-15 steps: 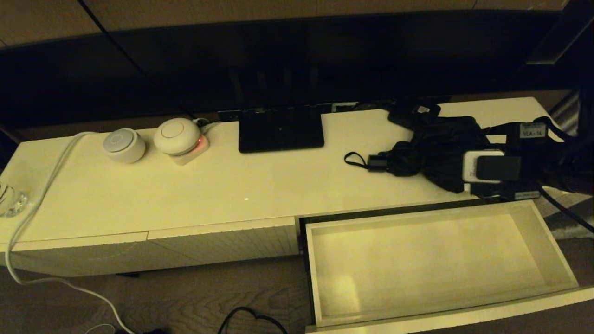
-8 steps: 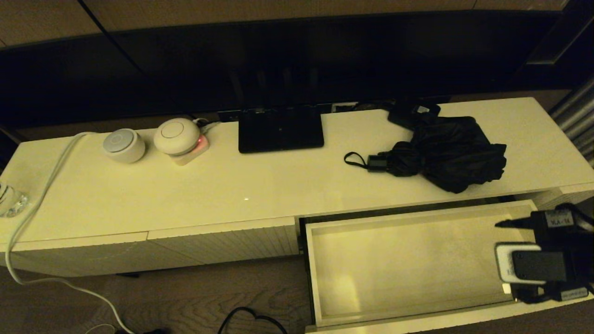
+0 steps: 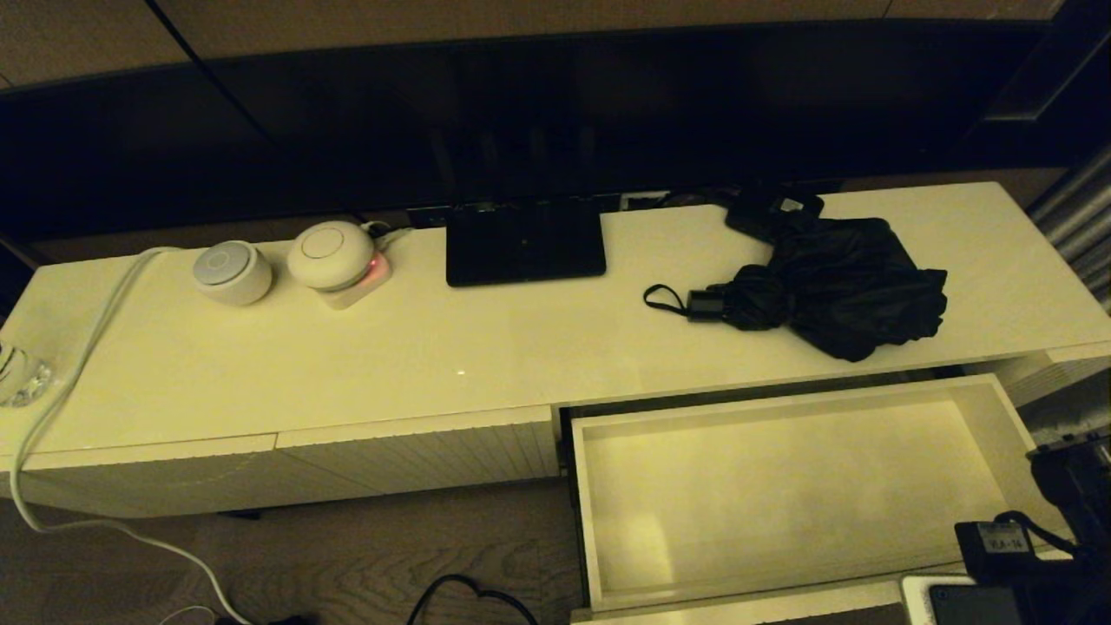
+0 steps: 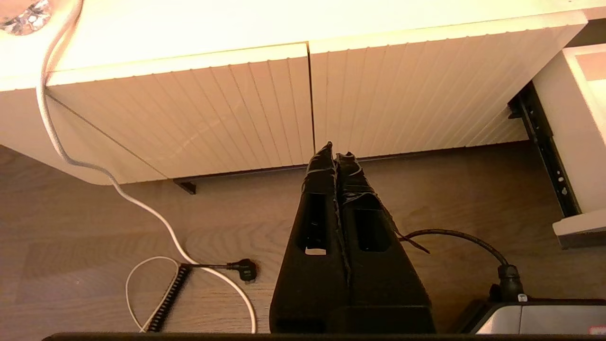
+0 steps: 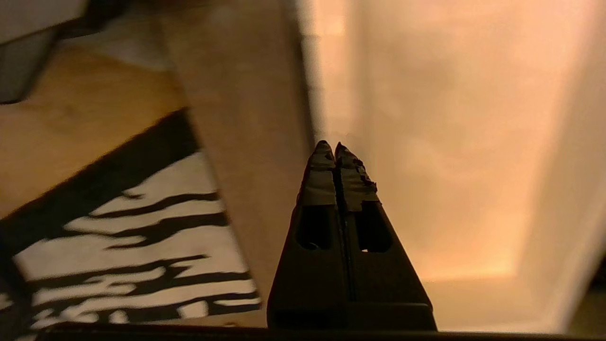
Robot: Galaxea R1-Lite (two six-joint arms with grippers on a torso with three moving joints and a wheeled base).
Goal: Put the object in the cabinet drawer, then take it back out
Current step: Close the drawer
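Observation:
The black folding umbrella (image 3: pixel 833 291) lies on the right part of the cream cabinet top (image 3: pixel 486 347), its handle and wrist loop (image 3: pixel 664 299) pointing left; nothing holds it. Below it the cabinet drawer (image 3: pixel 781 495) stands pulled out, with nothing inside. My right arm (image 3: pixel 1033 555) is low at the drawer's front right corner, well clear of the umbrella. Its gripper (image 5: pixel 334 144) is shut on nothing, over the drawer's front panel, near its right end. My left gripper (image 4: pixel 335 149) hangs shut and parked near the floor, before the closed ribbed fronts (image 4: pixel 265 109).
A flat black stand (image 3: pixel 525 243) and a small black box with a white label (image 3: pixel 775 213) sit at the back. Two round white devices (image 3: pixel 233 271) and a white cable (image 3: pixel 78 365) are at the left. A striped rug (image 5: pixel 118 246) lies right of the drawer. Cables (image 4: pixel 189 265) cross the floor.
My right arm has drawn back from the umbrella on the cabinet top, down past the drawer's right end to its front corner. The umbrella stayed where it lay.

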